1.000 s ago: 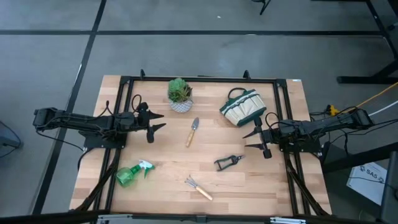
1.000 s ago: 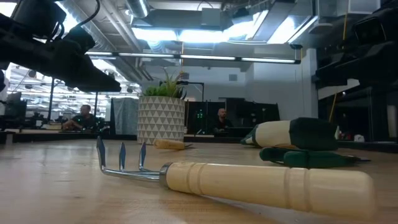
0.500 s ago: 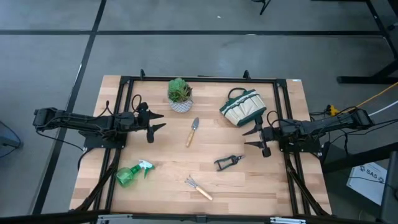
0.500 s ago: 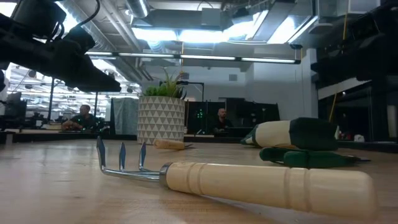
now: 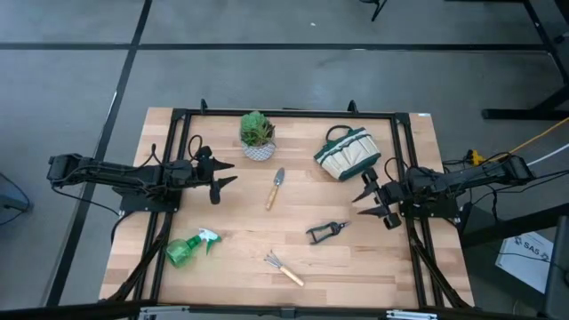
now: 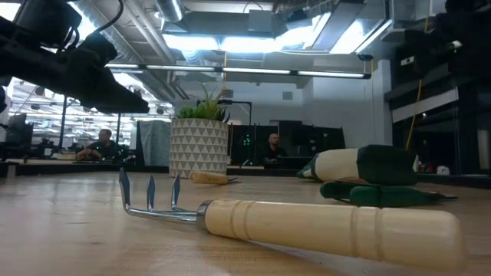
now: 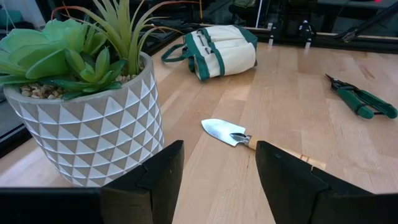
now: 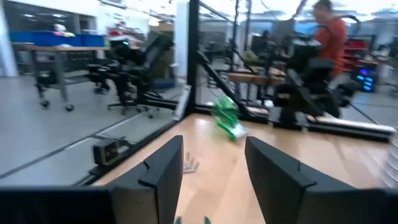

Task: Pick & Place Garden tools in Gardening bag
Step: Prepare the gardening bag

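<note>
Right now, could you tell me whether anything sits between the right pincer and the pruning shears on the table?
Nothing visible does. The right pincer hangs open near the table's right edge, and the pruning shears lie nearby toward the table's middle, with only bare wood between them. The gardening bag lies off to the other side of the pincer.

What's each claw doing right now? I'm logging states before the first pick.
Left claw: open, empty, above the table beside the potted plant.
Right claw: open, empty, above the table near the gardening bag.
</note>
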Motion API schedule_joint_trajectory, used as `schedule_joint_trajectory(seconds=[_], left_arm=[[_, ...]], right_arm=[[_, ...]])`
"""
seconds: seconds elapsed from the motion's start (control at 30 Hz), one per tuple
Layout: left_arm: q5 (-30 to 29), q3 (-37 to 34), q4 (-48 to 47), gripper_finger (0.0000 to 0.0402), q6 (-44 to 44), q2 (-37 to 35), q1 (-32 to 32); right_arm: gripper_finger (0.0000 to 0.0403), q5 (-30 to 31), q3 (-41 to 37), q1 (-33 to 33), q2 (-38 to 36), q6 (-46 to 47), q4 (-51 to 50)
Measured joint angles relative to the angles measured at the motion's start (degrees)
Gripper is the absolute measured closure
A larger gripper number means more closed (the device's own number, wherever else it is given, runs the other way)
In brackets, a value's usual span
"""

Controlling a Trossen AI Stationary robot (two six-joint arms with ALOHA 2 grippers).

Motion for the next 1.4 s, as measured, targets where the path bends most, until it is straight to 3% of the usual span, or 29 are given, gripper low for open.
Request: schedule_joint_trajectory(seconds=[0.37,0.57,0.8,1.1,1.4], left_arm=[[0.00,0.01,0.02,0.0206,-0.01,0.00,0.00],[0.00,0.01,0.00,0.0206,0.01,0.02,0.00],[0.00,0.00,0.02,0.0206,0.01,0.01,0.00],[0.00,0.01,0.02,0.0206,-0.01,0.00,0.00],[0.00,-0.01,0.00,0.0206,0.01,0.00,0.00]], right_arm=[[0.0227,-0.21,0.00,0.00,0.03,2.16,2.04],[0.0227,7.65,3.06,0.00,2.60,1.76,-1.88],[0.0227,10.99,11.43,0.00,11.18,-1.45,-7.52],[0.0227,14.33,22.05,-0.03,25.94,-2.51,-24.04],[0.0227,11.49,23.63,0.07,34.83,-2.34,-23.47]])
